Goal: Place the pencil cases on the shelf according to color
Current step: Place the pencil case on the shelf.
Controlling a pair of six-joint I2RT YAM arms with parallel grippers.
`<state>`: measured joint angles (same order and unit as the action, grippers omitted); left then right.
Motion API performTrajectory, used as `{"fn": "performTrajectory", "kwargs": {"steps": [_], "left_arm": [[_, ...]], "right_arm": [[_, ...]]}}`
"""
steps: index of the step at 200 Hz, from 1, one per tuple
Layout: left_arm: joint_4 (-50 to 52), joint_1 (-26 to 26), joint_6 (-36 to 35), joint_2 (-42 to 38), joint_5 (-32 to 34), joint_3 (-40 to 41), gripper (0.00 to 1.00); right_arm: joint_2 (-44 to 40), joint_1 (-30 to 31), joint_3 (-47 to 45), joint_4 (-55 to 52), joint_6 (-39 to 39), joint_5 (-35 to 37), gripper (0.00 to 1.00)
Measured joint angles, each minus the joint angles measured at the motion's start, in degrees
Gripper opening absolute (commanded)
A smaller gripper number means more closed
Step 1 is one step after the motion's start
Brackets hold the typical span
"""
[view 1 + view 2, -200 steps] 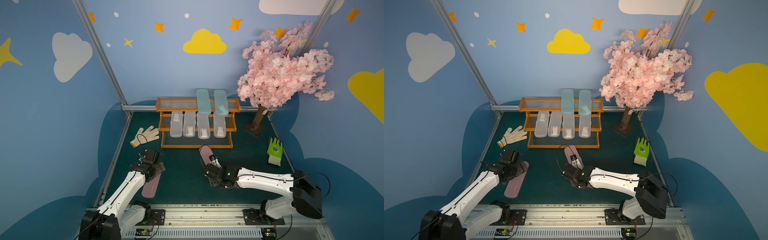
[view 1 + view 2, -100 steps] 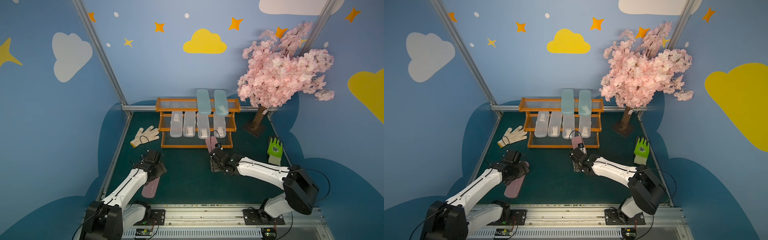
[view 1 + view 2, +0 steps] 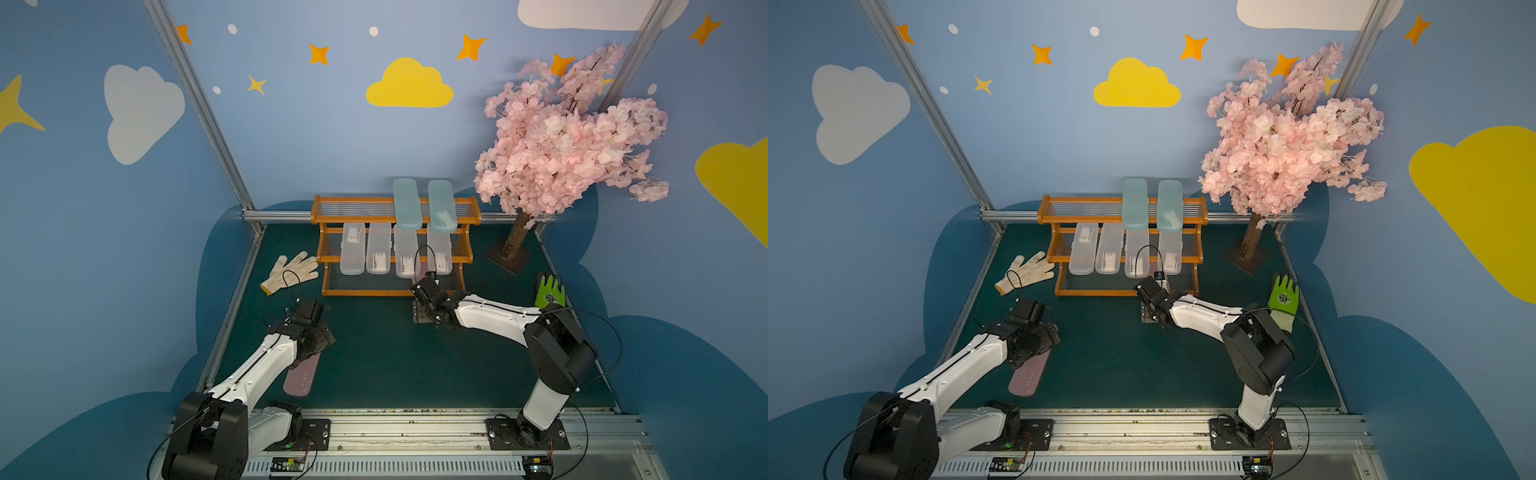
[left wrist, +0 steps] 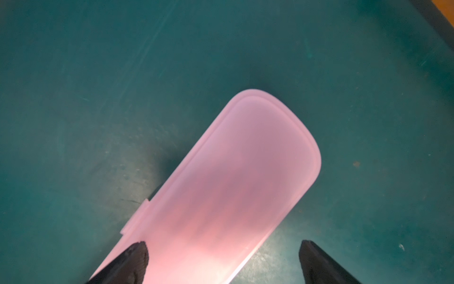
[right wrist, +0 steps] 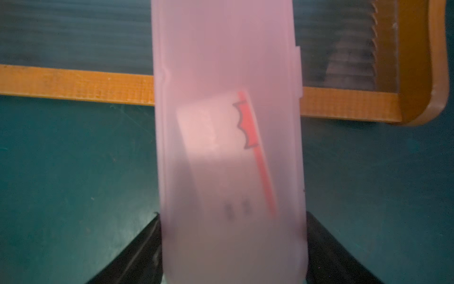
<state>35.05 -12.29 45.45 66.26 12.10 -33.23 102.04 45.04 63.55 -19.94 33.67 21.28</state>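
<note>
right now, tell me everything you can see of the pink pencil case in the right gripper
The pink pencil case is a long, slim box of frosted translucent pink plastic. A white label with a red stripe shows on it, and a clasp tab juts from one long edge. The right gripper clamps its near end between two black fingers, one on each long side. Its far end reaches past the orange front rail of the shelf, over the lowest tier; whether it rests there cannot be told.

Eight pencil cases (image 3: 352, 249), two gloves (image 3: 291, 272), one shelf (image 3: 361, 293), one tree (image 3: 569, 145).
</note>
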Motion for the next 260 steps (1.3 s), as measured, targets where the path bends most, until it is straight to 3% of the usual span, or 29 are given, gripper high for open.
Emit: {"fn": "performTrajectory", "kwargs": {"steps": [44,54,70,87,137,177,260], "left_arm": [[-0.1,-0.1,-0.1,0.0,-0.1,0.0,1.00],[-0.1,-0.1,-0.1,0.0,-0.1,0.0,1.00],[-0.1,-0.2,-0.1,0.0,-0.1,0.0,1.00],[0.1,-0.2,-0.1,-0.2,0.0,0.0,1.00],[3.6,-0.5,0.8,-2.4,1.0,0.0,1.00],[6.2,-0.5,1.6,-4.3,1.7,0.0,1.00],[3.7,-2.6,4.0,-0.6,0.3,0.0,1.00]], "right_arm": [[3.1,-1.1,3.4,1.3,-0.1,-1.2,0.48],[3.8,-1.2,4.3,1.7,-0.1,-1.4,0.57],[4.6,-1.2,5.2,2.1,-0.1,-1.8,0.87],[4.9,-1.2,5.8,2.0,0.1,-2.3,0.97],[4.2,0.0,5.7,0.1,0.8,-1.5,0.99],[-1.6,3.3,2.6,-3.0,2.8,0.1,0.99],[-8.2,12.0,-1.4,-8.7,6.4,4.0,0.99]]}}
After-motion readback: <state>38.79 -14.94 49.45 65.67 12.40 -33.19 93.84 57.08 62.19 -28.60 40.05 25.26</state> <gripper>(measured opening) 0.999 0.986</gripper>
